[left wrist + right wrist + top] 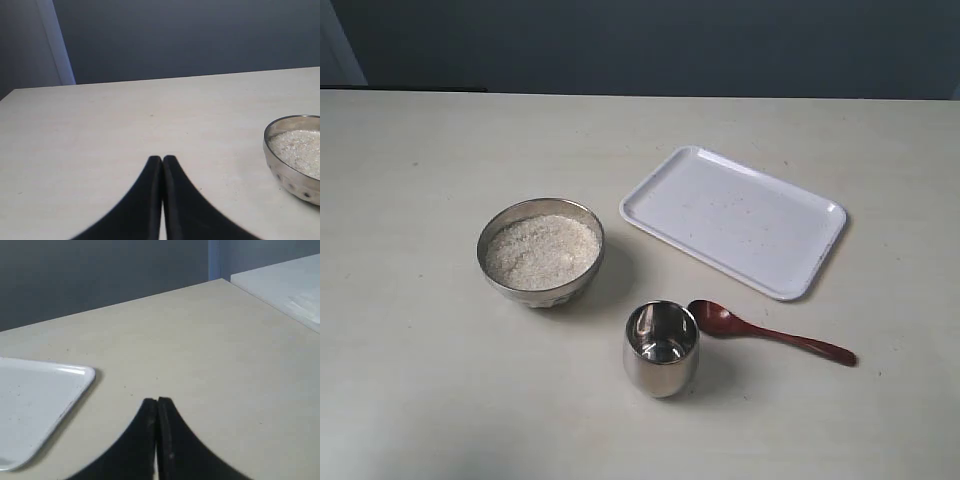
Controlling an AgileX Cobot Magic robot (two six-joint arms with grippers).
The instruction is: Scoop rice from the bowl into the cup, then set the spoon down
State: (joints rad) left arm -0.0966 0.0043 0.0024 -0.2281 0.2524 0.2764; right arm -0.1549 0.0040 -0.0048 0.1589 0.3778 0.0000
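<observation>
Exterior view: rice [541, 251] in the bowl [546, 294], spoon [770, 335] on the bench [420, 380] just beside the cup [661, 366]; left end effector [162, 162] and right end effector [157, 405] pinched closed, empty; left wrist view crops the bowl.

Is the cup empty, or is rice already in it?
Empty: the cup stands upright and its shiny inside shows only bare metal, no grains.

- The bowl [545, 296] – round, shiny silver metal with a wide rim – sits upright on the desk [420, 380], left of the cup and a little farther back.
- The rice [541, 251], pale fine grains, fills the bowl nearly to the rim in an even bed.
- The cup [661, 370], a small steel tumbler, stands upright with only bright metal showing inside.
- The spoon [770, 332], glossy reddish-brown wood, lies flat – scoop just beside the cup, handle pointing away to the right.
</observation>
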